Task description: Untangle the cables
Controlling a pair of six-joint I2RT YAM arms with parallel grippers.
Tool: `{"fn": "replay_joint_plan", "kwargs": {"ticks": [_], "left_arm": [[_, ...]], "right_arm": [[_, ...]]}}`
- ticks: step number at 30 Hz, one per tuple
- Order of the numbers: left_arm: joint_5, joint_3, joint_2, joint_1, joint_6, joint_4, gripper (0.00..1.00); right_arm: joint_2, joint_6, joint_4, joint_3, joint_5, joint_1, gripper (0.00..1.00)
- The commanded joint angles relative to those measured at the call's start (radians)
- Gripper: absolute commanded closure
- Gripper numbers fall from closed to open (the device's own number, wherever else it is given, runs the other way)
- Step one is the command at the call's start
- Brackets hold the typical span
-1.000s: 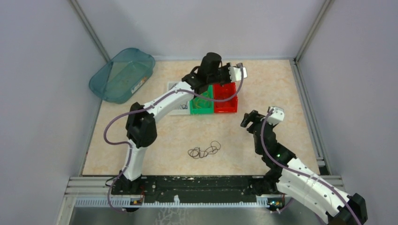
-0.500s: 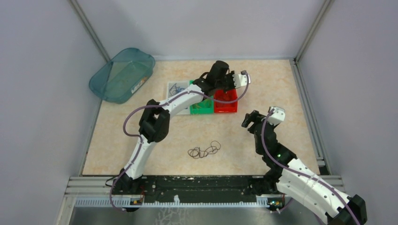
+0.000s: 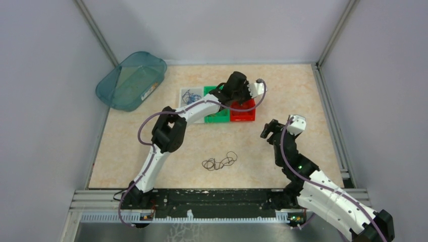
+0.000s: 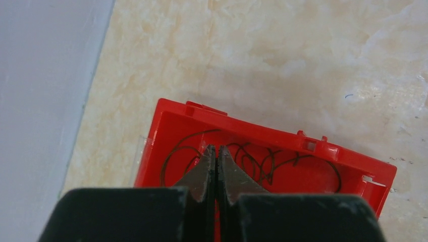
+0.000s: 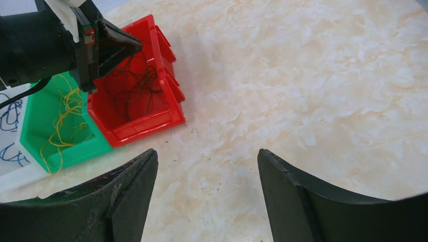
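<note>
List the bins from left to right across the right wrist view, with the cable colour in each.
white bin with blue cables → green bin with yellow cables → red bin with dark cables

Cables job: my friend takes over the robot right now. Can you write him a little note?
Left jaws: shut, over the red bin, nothing seen held.
Right jaws: open, empty, above the table.
Done: dark cables in red bin, yellow cables in green bin, blue cables in white bin.
To do: a dark tangle lies on the table near the arms; untangle and sort it.
</note>
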Motion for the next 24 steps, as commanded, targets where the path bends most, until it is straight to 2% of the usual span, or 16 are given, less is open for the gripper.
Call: {"fn": "replay_joint_plan", "kwargs": {"ticks": [1, 3, 6, 7, 10, 13, 15, 17, 19, 24], "left_arm": [[-0.031, -0.014, 0.043, 0.009, -0.072, 0.004, 0.97], [-0.022, -0.016, 0.043, 0.012, -0.093, 0.007, 0.95], [-0.001, -0.023, 0.039, 0.014, -0.101, -0.002, 0.77], [0.000, -0.023, 0.040, 0.014, -0.105, -0.008, 0.69], [0.015, -0.017, 0.039, 0.015, -0.104, -0.046, 0.39], [0.070, 0.024, 0.011, 0.019, -0.118, -0.127, 0.21], [0.145, 0.068, -0.023, 0.023, -0.122, -0.208, 0.13], [0.226, 0.122, -0.058, 0.028, -0.118, -0.299, 0.11], [0.320, 0.171, -0.106, 0.035, -0.117, -0.383, 0.01], [0.481, 0.212, -0.252, 0.041, -0.079, -0.549, 0.00]], "right_arm": [[0.006, -0.030, -0.026, 0.069, 0.005, -0.008, 0.27], [0.006, -0.032, -0.029, 0.074, 0.005, -0.008, 0.27], [0.013, -0.017, -0.034, 0.080, -0.001, -0.008, 0.27], [0.015, -0.013, -0.036, 0.081, -0.003, -0.008, 0.27], [0.017, -0.010, -0.043, 0.084, -0.004, -0.009, 0.27], [0.012, -0.045, -0.025, 0.093, -0.017, -0.009, 0.27], [0.011, -0.085, -0.006, 0.108, -0.027, -0.009, 0.27], [0.010, -0.110, 0.001, 0.123, -0.037, -0.009, 0.27], [0.006, -0.130, 0.003, 0.137, -0.059, -0.008, 0.26], [-0.012, -0.172, 0.002, 0.157, -0.144, -0.010, 0.24]]}}
